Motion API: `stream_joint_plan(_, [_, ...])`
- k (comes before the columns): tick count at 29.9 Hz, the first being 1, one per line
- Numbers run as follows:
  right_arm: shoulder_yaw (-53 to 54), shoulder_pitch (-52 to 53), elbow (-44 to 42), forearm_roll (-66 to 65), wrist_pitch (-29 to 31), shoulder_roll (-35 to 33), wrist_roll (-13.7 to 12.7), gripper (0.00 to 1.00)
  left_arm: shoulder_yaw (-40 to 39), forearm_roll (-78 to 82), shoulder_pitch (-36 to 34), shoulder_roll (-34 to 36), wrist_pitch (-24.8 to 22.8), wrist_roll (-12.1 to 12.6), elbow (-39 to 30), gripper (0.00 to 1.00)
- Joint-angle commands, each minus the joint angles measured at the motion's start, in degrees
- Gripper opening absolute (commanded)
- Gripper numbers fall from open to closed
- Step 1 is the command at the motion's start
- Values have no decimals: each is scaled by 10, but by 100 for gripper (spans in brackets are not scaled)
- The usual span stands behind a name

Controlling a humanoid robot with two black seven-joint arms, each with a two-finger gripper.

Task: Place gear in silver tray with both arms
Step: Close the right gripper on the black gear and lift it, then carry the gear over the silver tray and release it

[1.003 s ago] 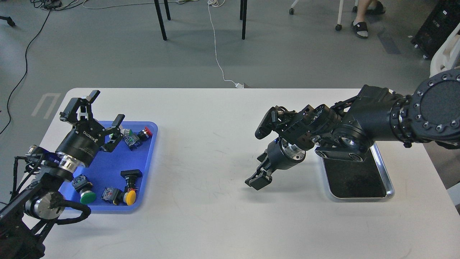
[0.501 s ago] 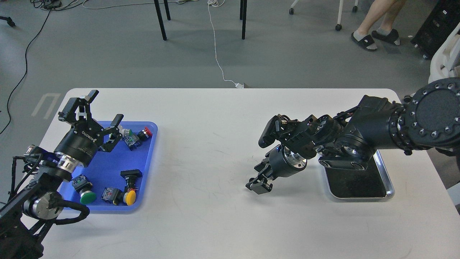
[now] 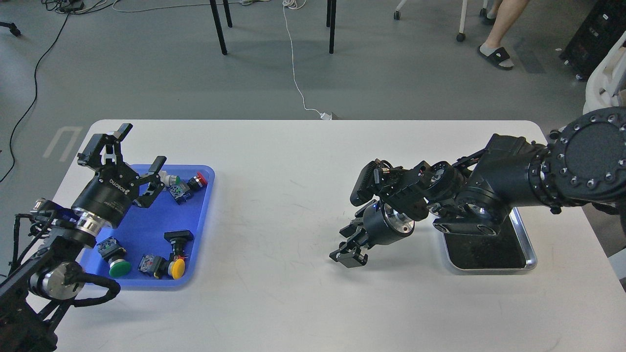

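Gear parts, a scatter of push-button units, lie in the blue tray [image 3: 198,274] at the left end of the bench [image 3: 293,303]; none is held and none is in the silver tray [image 3: 530,259]. Nearest the viewer are the green-capped unit [image 3: 119,268] and the yellow-capped unit [image 3: 176,268] at the near edge of the blue tray. The left tool [image 3: 128,152] hangs above the far part of that tray with its fingers spread wide and nothing between them; the small cluster with the red-capped unit [image 3: 198,180] lies just to its right and below. The right tool [image 3: 348,254] hovers low over bare bench near the middle; its fingers have nothing between them but are seen dark and end-on, so whether they are open or closed cannot be told. The silver tray sits at the right end, partly under the right forearm, long axis running near to far. Judgement: the parts lie well apart from the silver tray, the left arm is nearer the parts, and the right arm is nearer the destination.
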Motion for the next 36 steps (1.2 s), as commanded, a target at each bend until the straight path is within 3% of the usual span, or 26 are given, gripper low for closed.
stream_joint_plan(1, [0,-6,-3,-1,0,0,0,59,-1,0,0,0,0,0,0,98])
stream_joint_plan(3, [-1,-9,-5,-2,0,0,0,59,-1,0,0,0,1,-1,0,98])
stream_joint_plan(15, [-4,-10,-6,-4,1,0,0,28,-5,0,0,0,1,-1,0,98])
stream_joint_plan(23, [-4,-9,-6,-4,2,0,0,13,-5,0,0,-1,1,-1,0,98])
stream_joint_plan(36, [-4,107,14,-45,4,0,0,11,-4,0,0,2,2,-1,-18,98])
